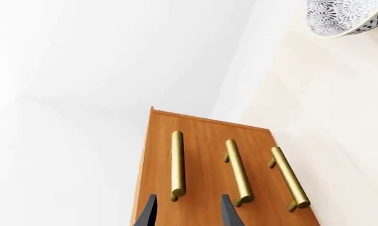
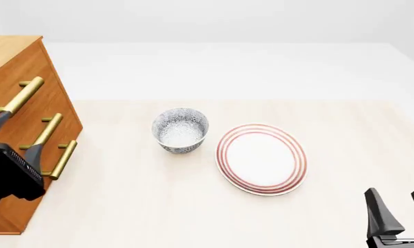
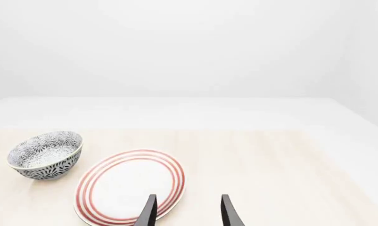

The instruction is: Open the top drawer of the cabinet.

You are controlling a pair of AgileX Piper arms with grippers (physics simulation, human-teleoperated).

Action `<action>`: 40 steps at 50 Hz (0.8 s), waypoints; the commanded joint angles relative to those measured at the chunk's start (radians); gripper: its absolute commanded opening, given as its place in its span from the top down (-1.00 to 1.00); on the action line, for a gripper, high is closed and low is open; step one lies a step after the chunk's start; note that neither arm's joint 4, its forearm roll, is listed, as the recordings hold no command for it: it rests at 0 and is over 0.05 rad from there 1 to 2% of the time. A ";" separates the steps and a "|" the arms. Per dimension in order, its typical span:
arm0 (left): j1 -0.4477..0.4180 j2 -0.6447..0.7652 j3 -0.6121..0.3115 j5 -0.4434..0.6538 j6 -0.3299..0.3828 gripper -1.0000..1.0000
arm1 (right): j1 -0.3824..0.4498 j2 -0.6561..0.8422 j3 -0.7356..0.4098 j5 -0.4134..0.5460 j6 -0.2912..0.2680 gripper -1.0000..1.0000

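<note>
The left tool [image 2: 11, 135] is held spread at the cabinet's [image 2: 17, 64] drawer fronts, nothing pinched.

In the left wrist view its two dark fingertips [image 1: 147, 213] are seen apart, straddling the near end of one brass handle [image 1: 177, 164]; contact cannot be told. The top drawer [image 2: 7, 77] is found at the far left of the worktop [image 2: 193, 206], flush in the cabinet front, above two lower drawers. The right tool [image 2: 398, 209] is also spread, held over the worktop's near right, well apart from the red-ringed plate [image 2: 262, 158] and the patterned bowl [image 2: 180, 129] beside it.
</note>
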 commanded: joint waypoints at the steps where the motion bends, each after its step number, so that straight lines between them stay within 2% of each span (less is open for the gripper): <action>1: 0.037 0.077 0.029 -0.105 0.074 -1.00 | 0.000 0.000 0.000 0.000 0.000 -1.00; 15: 0.073 0.143 0.012 -0.188 0.112 -1.00 | 0.000 0.000 0.000 0.000 0.000 -1.00; 35: 0.084 0.276 -0.037 -0.277 0.116 -1.00 | 0.000 0.000 0.000 0.000 0.000 -1.00; 40: 0.087 0.301 -0.065 -0.273 0.096 -1.00 | 0.000 0.000 0.000 0.000 0.000 -1.00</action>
